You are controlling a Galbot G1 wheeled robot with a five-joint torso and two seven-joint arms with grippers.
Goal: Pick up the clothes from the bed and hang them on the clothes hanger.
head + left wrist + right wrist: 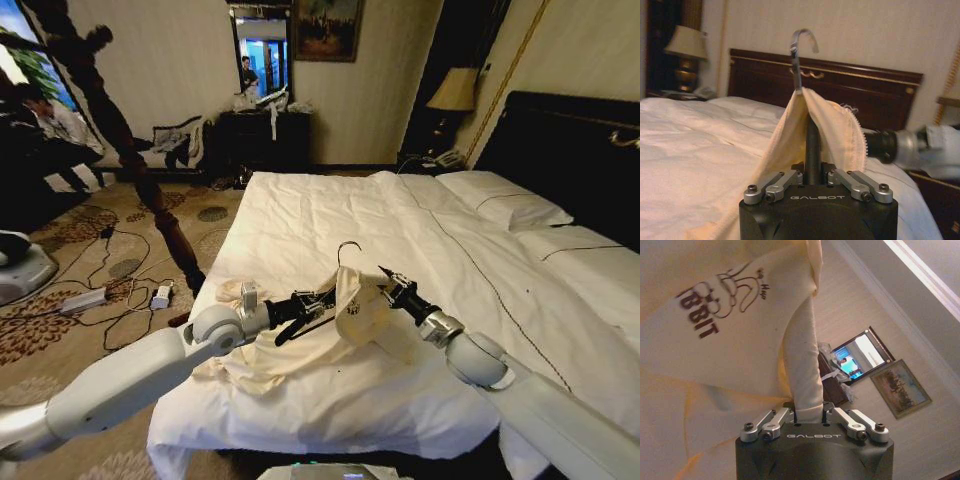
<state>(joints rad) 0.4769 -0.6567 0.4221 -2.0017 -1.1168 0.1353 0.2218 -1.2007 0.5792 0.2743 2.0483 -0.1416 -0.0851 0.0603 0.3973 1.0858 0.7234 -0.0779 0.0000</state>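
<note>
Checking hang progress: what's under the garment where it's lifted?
The hanger stands under the garment, its hook poking out on top. Left gripper clamps its dark bar; right gripper pinches fabric. Only one of the hanger's shoulders is covered.

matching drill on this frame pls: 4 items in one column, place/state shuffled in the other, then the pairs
Items:
1. left pincer
2. right pincer
3. hanger hook
4. pillows

Places/states:
A. lying by the dark headboard
B. shut on a bunched fold of the cream garment
C. sticking up out of the garment's top
D. shut on the black clothes hanger, under the cloth

Pairs: 1-D, 2-B, 3-C, 4-A
</note>
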